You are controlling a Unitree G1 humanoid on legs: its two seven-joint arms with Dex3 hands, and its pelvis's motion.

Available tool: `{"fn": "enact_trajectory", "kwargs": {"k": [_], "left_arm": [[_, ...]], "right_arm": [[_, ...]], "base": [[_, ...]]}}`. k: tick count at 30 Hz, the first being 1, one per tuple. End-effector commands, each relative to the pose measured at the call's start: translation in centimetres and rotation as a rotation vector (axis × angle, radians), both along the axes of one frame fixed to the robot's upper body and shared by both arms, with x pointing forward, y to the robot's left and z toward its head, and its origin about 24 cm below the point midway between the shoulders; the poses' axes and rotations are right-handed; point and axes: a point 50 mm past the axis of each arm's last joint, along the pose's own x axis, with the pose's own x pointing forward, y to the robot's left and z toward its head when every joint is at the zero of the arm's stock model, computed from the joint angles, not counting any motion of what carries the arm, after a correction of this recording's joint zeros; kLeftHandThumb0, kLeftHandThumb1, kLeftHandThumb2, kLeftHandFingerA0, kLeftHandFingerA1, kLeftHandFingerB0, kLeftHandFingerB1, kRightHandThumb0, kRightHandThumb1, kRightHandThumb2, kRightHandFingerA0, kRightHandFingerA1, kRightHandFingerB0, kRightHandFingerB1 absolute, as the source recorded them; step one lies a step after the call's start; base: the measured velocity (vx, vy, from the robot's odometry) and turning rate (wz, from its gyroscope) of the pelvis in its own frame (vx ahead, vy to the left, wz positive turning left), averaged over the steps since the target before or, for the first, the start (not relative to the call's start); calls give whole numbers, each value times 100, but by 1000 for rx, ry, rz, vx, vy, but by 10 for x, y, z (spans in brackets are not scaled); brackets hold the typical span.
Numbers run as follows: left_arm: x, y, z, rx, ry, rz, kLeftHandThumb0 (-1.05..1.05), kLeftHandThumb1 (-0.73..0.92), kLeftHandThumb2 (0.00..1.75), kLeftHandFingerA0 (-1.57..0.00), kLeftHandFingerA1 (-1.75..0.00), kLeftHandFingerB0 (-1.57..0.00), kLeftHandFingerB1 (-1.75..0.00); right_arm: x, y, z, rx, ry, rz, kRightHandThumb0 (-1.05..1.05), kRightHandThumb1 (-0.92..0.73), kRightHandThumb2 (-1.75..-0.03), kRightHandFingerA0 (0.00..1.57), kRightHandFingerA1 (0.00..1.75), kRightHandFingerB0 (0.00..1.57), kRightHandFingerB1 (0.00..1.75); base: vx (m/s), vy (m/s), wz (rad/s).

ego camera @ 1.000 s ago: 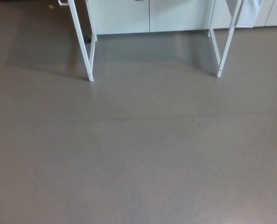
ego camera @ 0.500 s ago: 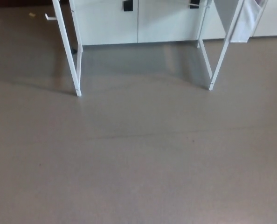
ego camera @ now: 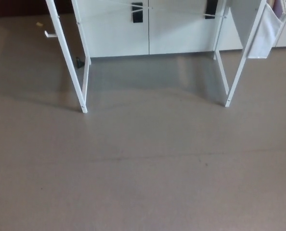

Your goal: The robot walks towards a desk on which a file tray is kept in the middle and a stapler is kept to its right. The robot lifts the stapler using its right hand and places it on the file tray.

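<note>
Four thin white metal legs were pretty much all that showed of the desk (ego camera: 68,62) in the head view, since its top ran off the upper edge of the picture. The front left leg (ego camera: 80,94) and the front right leg (ego camera: 234,82) both slanted outward as they rose, and their feet stood on the plain grey floor (ego camera: 143,187). The two back legs stood straighter, closer to the wall.

Behind the desk sat a row of white flat-fronted cabinets (ego camera: 116,33) with two short black handles, one (ego camera: 137,12) near the middle seam and another (ego camera: 211,8) further right. A pale grey fabric pouch (ego camera: 263,38) hung beside the front right leg, near its top. Off to the left, a small white hook-shaped bit (ego camera: 50,34) stuck out just beside the front left leg, and a tiny yellowish scrap (ego camera: 39,24) lay on the floor beyond it. A small black object (ego camera: 78,62) sat low beside the back left leg, too small to make out.

With the desk top out of frame, the stapler and the file tray couldn't be seen, so I couldn't tell where either one was. Neither the left robot hand nor the right robot hand was in the picture, so I couldn't say whether either was released, clenched or grasping something.
</note>
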Motion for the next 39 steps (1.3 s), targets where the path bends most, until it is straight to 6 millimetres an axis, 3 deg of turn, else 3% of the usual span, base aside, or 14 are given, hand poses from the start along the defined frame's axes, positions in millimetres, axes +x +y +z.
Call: {"fn": "enact_trajectory", "kwargs": {"k": [1, 3, 4, 6, 8, 9, 12, 14, 17, 18, 20, 21, 38, 39], "left_arm": [[1, 6, 6, 21, -34, 1, -105, 22, 126, -72, -172, -47, -155], [1, 6, 6, 27, -22, -1, -105, 22, 126, -76, -168, -46, -152], [1, 6, 6, 27, -27, -2, -105, 22, 126, -82, -170, -47, -148], [3, 6, 6, 35, -31, -15, -105, 24, 131, -100, -168, -60, -141], [3, 6, 6, 35, -31, -15, -105, 24, 131, -100, -168, -60, -141], [3, 6, 7, 42, -26, -25, -105, 25, 123, -73, -171, -43, -151], [3, 6, 7, 30, -40, -6, -105, 23, 124, -78, -173, -42, -152], [3, 6, 6, 23, -38, 10, -105, 23, 123, -67, -171, -36, -151], [3, 6, 7, 30, -32, -5, -105, 22, 124, -76, -170, -40, -149], [3, 6, 7, 29, -30, -3, -105, 23, 125, -74, -169, -40, -147], [3, 6, 7, 33, -25, -7, -105, 23, 125, -74, -169, -40, -147], [6, 6, 7, 34, -35, -8, -105, 23, 124, -74, -171, -41, -150], [8, 7, 8, 34, -47, -7, -105, 25, 124, -91, -172, -39, -158], [8, 7, 8, 34, -46, -10, -105, 24, 130, -102, -167, -55, -138]], "right_arm": [[-2, 0, 0, -12, -21, -18, -55, -50, -80, 8, 46, 20, 43], [-2, 0, 0, 28, -40, -42, -49, -66, -60, 11, 38, 25, 31], [-2, 0, -1, 0, -25, -34, -55, -49, -80, 8, 46, 20, 43], [1, -1, 1, -6, 11, 14, -58, -51, -82, 8, 47, 18, 42], [1, -1, 1, -7, 11, 14, -58, -51, -82, 8, 47, 18, 42], [1, 0, 0, -32, -25, -41, -56, -48, -78, 13, 46, 27, 44], [0, 0, 0, -1, -38, -41, -55, -49, -79, 10, 47, 23, 43], [0, -1, 1, 8, -4, 13, -51, -67, -61, 15, 35, 24, 30], [0, -2, 2, -57, 46, 26, -62, -52, -83, 16, 47, 24, 43], [1, -2, 2, -67, 44, 27, -54, -65, -60, 19, 39, 30, 31], [0, -2, 2, -54, 27, 28, -54, -65, -60, 19, 39, 30, 31], [0, -1, 1, -39, 25, 21, -61, -51, -82, 12, 46, 22, 43], [0, 0, -1, 13, -32, -37, -55, -50, -80, 12, 48, 20, 42], [-1, 1, -1, 22, -46, -45, -58, -50, -81, 10, 47, 19, 42]], "base": [[180, 29, -10], [174, 86, -14], [105, 147, -13], [224, 165, -16], [298, 229, 19], [247, 306, -30], [221, 153, 1], [167, 82, 10], [188, 6, 8], [181, -50, 3], [138, -94, 10], [165, -129, 8], [195, -52, 1], [285, 46, -57]]}}
